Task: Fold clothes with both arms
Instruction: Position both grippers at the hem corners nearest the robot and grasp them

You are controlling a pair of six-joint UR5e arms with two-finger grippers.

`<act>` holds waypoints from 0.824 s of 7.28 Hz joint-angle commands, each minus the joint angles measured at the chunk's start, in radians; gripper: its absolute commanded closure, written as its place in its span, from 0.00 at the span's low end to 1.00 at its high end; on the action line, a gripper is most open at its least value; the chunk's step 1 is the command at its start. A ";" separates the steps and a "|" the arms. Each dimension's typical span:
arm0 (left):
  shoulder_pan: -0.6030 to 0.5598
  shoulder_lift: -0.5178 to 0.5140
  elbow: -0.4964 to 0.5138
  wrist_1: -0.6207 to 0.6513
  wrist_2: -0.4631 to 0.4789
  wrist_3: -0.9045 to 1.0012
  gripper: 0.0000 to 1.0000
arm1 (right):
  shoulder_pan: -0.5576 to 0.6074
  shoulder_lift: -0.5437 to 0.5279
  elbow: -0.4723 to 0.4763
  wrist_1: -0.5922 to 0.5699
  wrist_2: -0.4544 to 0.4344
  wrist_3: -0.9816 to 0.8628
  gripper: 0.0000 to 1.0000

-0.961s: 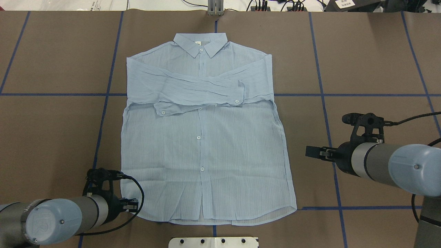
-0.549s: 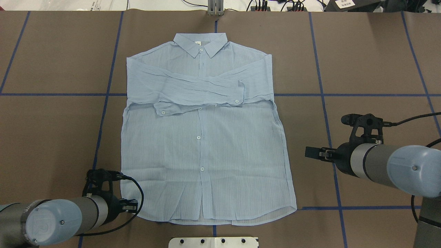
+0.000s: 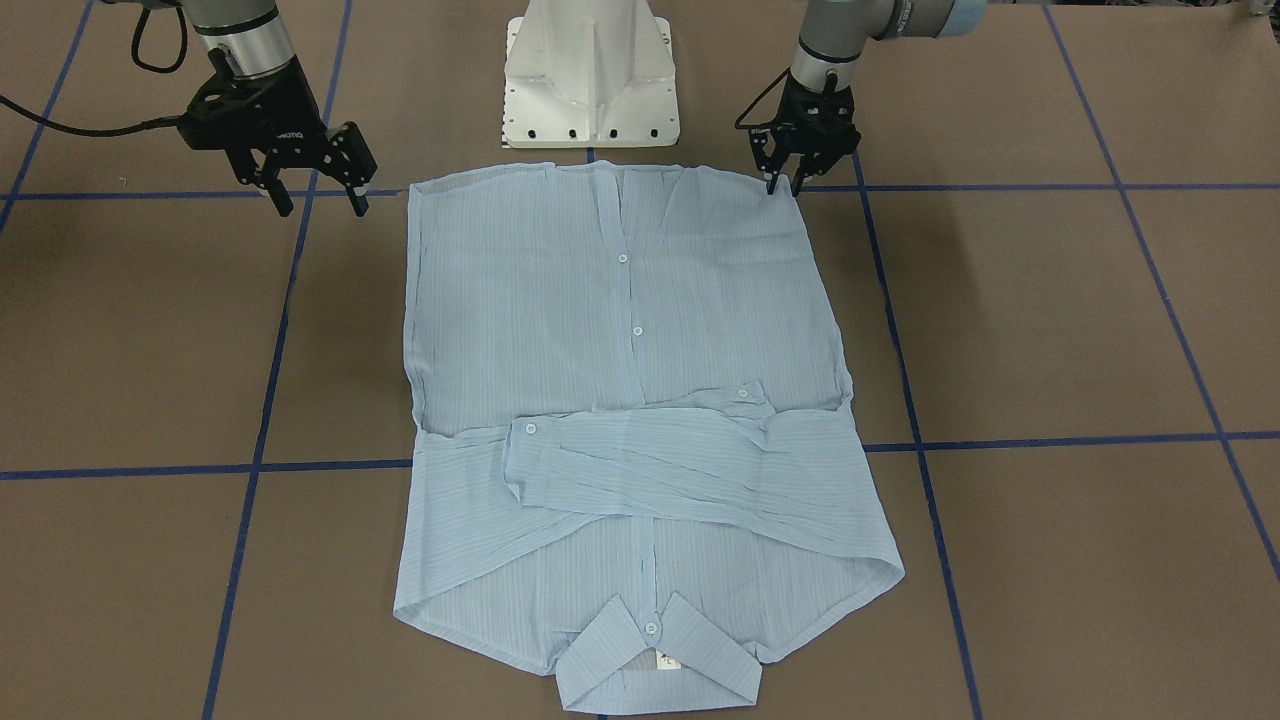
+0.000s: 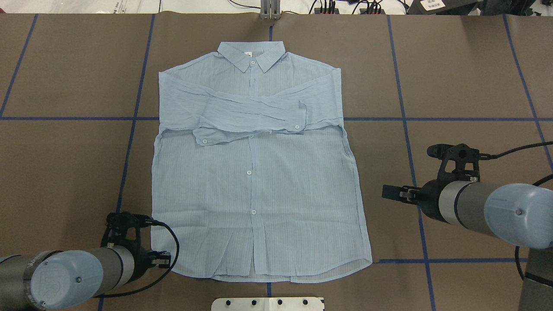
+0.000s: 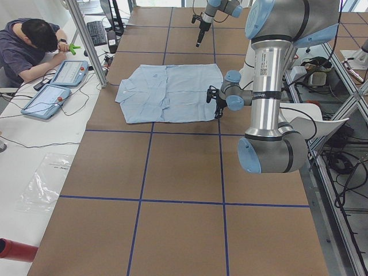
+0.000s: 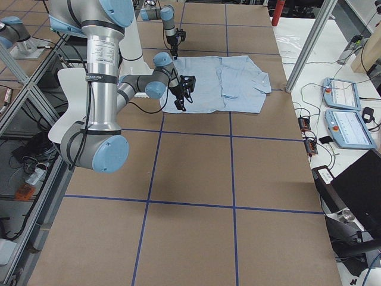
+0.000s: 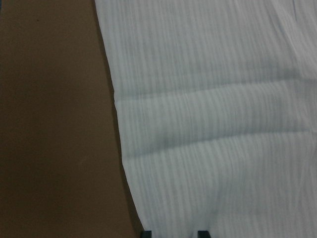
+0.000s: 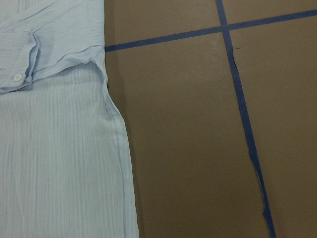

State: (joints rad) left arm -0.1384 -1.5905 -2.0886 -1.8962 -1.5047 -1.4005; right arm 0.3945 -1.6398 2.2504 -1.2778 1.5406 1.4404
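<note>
The light blue striped shirt [image 4: 259,185] lies flat and buttoned on the brown table, collar at the far side, both sleeves folded across the chest. My left gripper [image 3: 783,186] hangs open at the near left hem corner; in the left wrist view its two fingertips [image 7: 146,233] straddle the shirt's [image 7: 223,124] side edge. My right gripper [image 3: 318,202] is open wide, above bare table to the right of the shirt's [image 3: 620,350] right side, holding nothing. The right wrist view shows the shirt's right edge [image 8: 59,163] and no fingers.
The white pedestal base [image 3: 590,80] stands just behind the shirt's hem. Blue tape lines [image 4: 406,129] grid the brown table surface. A person [image 5: 29,46] sits at a side bench with tablets [image 5: 54,98] beyond the collar end. A metal post [image 5: 86,40] stands at that table edge.
Both arms have hardly moved. The shirt has not moved, and both grippers stay open.
</note>
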 commanded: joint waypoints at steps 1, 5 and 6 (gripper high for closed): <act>0.006 0.001 0.001 0.005 -0.002 0.000 0.58 | -0.005 0.000 -0.002 0.000 -0.005 0.000 0.00; 0.008 0.000 0.001 0.006 -0.002 0.000 0.96 | -0.005 0.000 -0.003 0.000 -0.007 0.000 0.00; 0.010 0.000 0.002 0.006 -0.002 0.000 1.00 | -0.011 0.000 -0.003 0.000 -0.011 0.000 0.00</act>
State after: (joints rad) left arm -0.1298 -1.5901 -2.0868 -1.8901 -1.5062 -1.4006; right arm 0.3877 -1.6398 2.2474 -1.2778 1.5330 1.4404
